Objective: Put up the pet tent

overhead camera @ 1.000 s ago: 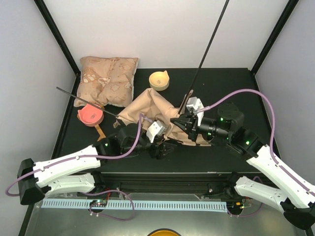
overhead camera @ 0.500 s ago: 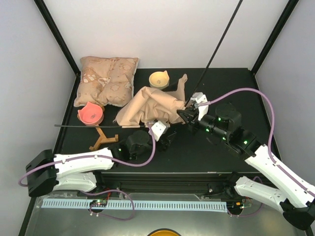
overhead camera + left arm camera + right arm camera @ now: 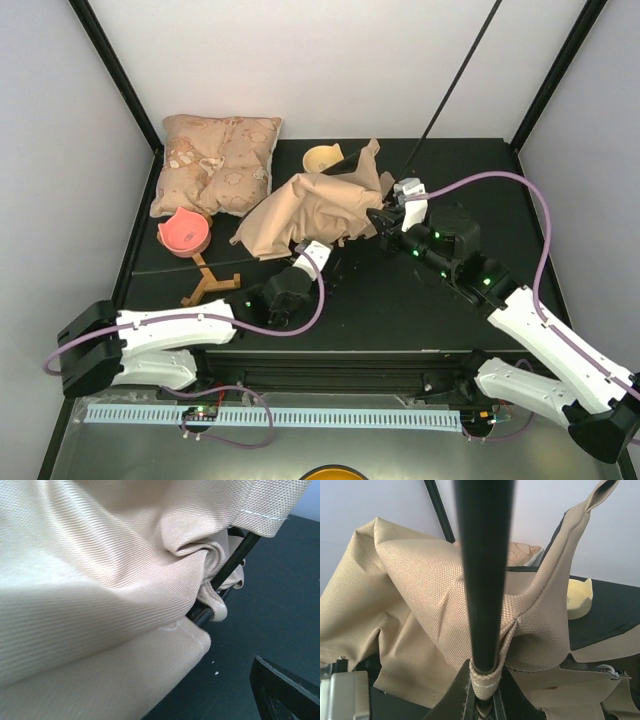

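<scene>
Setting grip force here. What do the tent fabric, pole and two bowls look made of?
Tent fabric: tan woven canvas, matte; ribbed weave and stitched hems show. Pole: smooth black rod, perhaps fibreglass or metal. Pink bowl and yellow bowl: smooth, uniform colour, probably plastic.

Tent [image 3: 100, 580]: coarse woven tan canvas, matt, stitched hems. Pole [image 3: 482, 580]: smooth black, faint sheen. Table [image 3: 380, 300]: matt black. Pillow [image 3: 218, 160]: soft printed cloth. Pink bowl [image 3: 184, 232], yellow bowl [image 3: 320, 158]: smooth plastic. Stand [image 3: 207, 283]: bare wood. Arm shells [image 3: 170, 325]: glossy white plastic.
</scene>
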Tool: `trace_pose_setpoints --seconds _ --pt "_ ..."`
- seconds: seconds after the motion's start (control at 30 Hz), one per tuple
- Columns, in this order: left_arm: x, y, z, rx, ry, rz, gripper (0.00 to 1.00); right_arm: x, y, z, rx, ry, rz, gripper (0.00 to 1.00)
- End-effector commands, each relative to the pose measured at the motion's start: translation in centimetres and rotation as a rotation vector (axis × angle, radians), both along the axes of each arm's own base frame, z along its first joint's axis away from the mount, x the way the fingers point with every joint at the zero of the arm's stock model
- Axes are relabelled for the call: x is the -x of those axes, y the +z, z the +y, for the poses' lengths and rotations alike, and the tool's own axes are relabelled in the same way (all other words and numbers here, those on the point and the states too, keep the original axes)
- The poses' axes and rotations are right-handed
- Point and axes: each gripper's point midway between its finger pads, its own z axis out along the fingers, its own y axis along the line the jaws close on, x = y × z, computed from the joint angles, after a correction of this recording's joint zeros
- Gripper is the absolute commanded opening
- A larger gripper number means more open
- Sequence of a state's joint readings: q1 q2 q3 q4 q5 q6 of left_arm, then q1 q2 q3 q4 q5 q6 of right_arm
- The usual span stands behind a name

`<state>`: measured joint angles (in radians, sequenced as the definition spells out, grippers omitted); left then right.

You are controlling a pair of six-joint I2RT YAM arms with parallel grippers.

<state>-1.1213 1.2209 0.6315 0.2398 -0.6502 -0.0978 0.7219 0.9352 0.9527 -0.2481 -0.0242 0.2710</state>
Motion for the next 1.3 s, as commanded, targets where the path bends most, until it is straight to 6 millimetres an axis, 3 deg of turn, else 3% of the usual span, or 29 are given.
trace_pose_setpoints --seconds 0.0,0.13,0.27,0.37,0.47,0.63,0.7,0.77,0.93,1.0,1.07,1.17,1.27 --pt "0.6 1.3 1.8 0.027 0.033 0.000 0.99 -0.4 -1.9 0.0 0.032 -0.014 0.051 0.01" --pt "3.2 -0.1 1.1 0.024 -0.111 0.160 0.99 -0.6 -2.1 -0.1 0.038 -0.021 0.049 0.01" --pt "9.9 -1.5 -1.8 0.127 -0.453 0.441 0.96 -0.3 -2.4 0.3 0.048 0.016 0.036 0.01" --pt "15.4 -0.3 -3.0 0.290 -0.735 0.558 0.94 0.1 -2.6 1.0 0.064 0.073 0.020 0.01" --pt "18.3 4.0 -3.2 0.455 -0.905 0.574 0.94 0.4 -3.1 1.4 0.101 0.115 0.012 0.01" --pt "19.3 13.8 -2.9 0.615 -0.997 0.520 0.92 1.0 -4.0 1.7 0.157 0.175 -0.017 0.01" --pt "18.8 18.1 -2.5 0.658 -0.980 0.459 0.91 1.7 -4.1 2.0 0.167 0.219 -0.035 0.01" --pt "17.0 21.4 -2.0 0.606 -0.881 0.390 0.91 2.6 -4.3 2.3 0.176 0.279 -0.052 0.01" --pt "12.1 27.6 1.3 0.332 -0.682 0.380 0.95 5.3 -5.2 3.0 0.173 0.428 -0.085 0.01" --pt "10.3 28.3 2.6 0.271 -0.656 0.385 0.99 6.0 -5.5 3.1 0.172 0.465 -0.093 0.01" --pt "8.0 27.6 3.0 0.249 -0.625 0.383 0.99 6.0 -5.7 3.3 0.169 0.472 -0.089 0.01" --pt "6.6 25.9 1.2 0.253 -0.729 0.347 0.99 6.1 -6.2 3.7 0.175 0.499 -0.069 0.01" --pt "6.6 27.1 -0.7 0.333 -0.874 0.166 0.99 5.9 -6.6 4.0 0.177 0.503 -0.042 0.01"
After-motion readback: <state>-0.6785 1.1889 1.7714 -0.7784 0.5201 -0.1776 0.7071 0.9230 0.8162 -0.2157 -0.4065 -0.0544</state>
